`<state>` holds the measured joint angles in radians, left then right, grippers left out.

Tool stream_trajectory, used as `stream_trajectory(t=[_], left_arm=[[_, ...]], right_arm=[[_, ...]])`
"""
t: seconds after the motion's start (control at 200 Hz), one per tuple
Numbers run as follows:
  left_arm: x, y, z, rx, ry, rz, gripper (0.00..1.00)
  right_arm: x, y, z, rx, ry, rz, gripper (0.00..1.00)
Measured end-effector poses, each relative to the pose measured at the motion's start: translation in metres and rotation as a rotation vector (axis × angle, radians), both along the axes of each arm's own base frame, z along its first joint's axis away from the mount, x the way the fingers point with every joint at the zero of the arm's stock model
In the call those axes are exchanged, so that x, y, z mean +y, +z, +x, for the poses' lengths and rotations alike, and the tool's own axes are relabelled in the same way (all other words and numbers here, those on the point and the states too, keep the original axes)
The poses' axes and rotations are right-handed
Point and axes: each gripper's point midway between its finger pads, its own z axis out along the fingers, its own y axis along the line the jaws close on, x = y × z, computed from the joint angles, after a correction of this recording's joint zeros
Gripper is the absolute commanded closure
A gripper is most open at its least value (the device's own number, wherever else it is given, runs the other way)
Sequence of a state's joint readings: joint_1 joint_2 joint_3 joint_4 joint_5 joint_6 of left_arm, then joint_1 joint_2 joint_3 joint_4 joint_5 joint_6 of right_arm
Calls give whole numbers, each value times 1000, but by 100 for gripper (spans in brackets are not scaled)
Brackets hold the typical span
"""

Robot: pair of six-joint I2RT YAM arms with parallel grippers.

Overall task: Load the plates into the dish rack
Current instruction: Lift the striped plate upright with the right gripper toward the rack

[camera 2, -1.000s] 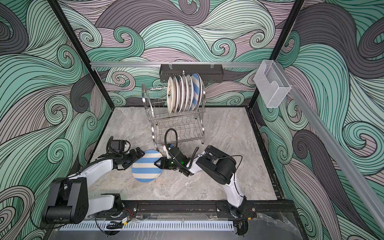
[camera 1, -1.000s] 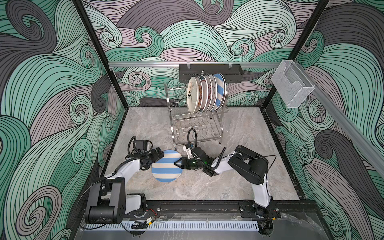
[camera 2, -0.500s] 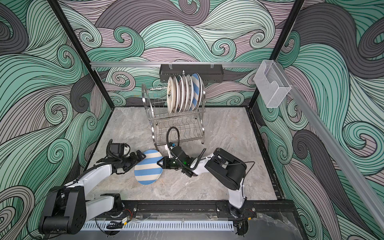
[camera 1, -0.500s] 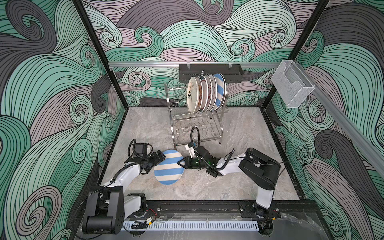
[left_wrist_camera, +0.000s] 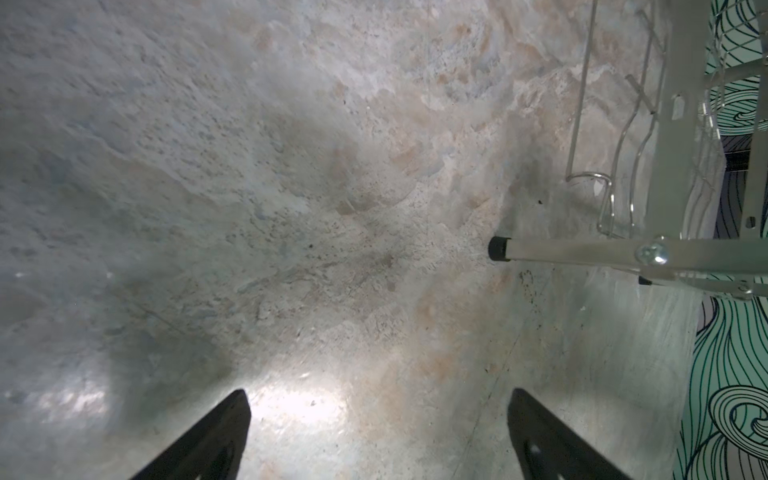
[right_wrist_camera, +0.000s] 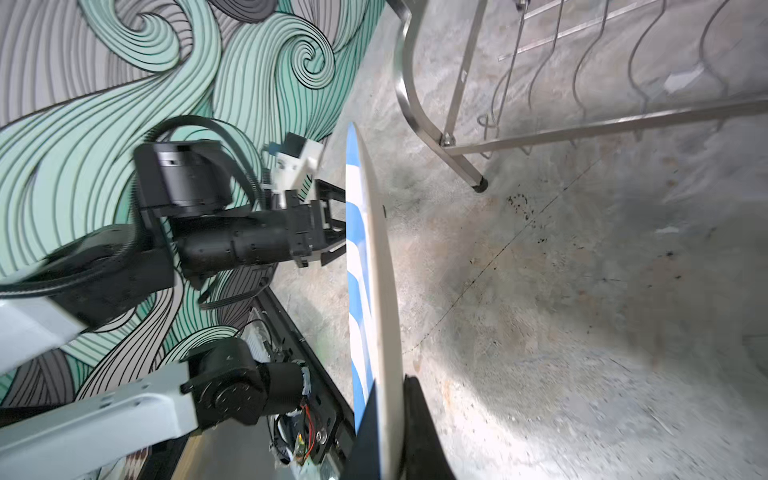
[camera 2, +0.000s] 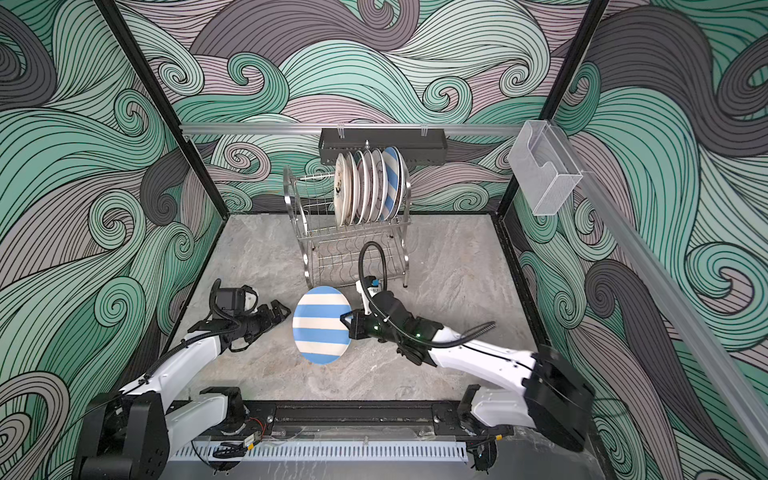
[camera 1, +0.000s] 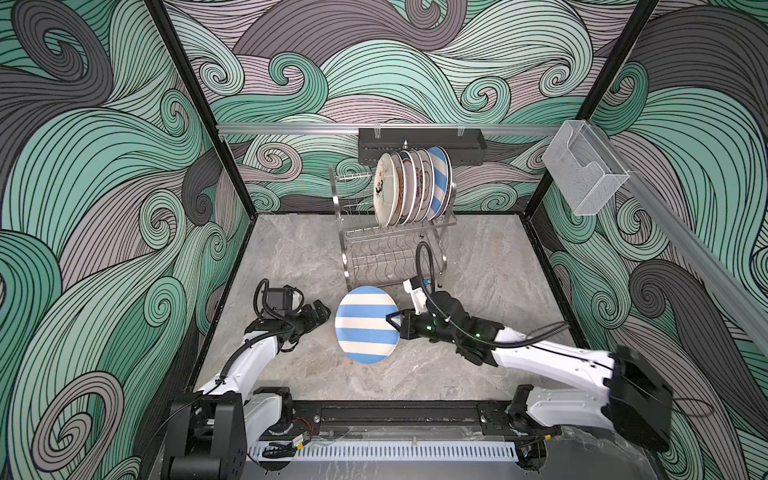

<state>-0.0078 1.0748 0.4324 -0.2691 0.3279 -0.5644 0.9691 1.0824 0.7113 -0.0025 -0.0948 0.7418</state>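
The plate (camera 1: 365, 324) has been handed over: its rim is now clamped by the right gripper (camera 1: 391, 323), and the left gripper (camera 1: 323, 311) has been opened wide. It is held near the rack (camera 1: 386, 266), ready for loading.

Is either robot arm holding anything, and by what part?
The right tool pinches the round blue-and-white striped plate by its rim; the left tool holds nothing.

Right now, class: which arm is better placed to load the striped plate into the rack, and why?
Right: the right pincer is shut on the striped plate; the left pincer stands open, holding nothing.
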Motion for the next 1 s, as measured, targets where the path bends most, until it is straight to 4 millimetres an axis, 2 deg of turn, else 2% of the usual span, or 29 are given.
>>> stream_trajectory(t=[0.18, 0.275, 0.345, 0.435, 0.57, 0.67, 0.776, 1.001], left_arm=[[-8, 0, -2, -9, -43, -28, 1], [-10, 1, -2, -16, -57, -38, 2], [-13, 2, -2, -28, -71, -44, 1], [-17, 3, -5, -44, -92, -49, 1], [-21, 6, -7, -66, -109, -49, 1], [-21, 7, -7, -76, -110, -49, 1], [-22, 7, -7, -75, -118, -48, 1], [-29, 5, -10, -70, -151, -45, 1]], right_arm=[[-46, 65, -11, -130, -50, -41, 100], [-59, 103, -11, -210, -71, -64, 100], [-58, 135, -8, -278, -78, -87, 100], [-48, 177, 2, -373, -86, -114, 100], [-30, 234, 26, -518, -136, -170, 100], [-19, 268, 48, -609, -201, -210, 100], [-13, 288, 72, -688, -297, -271, 100], [4, 303, 118, -791, -485, -418, 100]])
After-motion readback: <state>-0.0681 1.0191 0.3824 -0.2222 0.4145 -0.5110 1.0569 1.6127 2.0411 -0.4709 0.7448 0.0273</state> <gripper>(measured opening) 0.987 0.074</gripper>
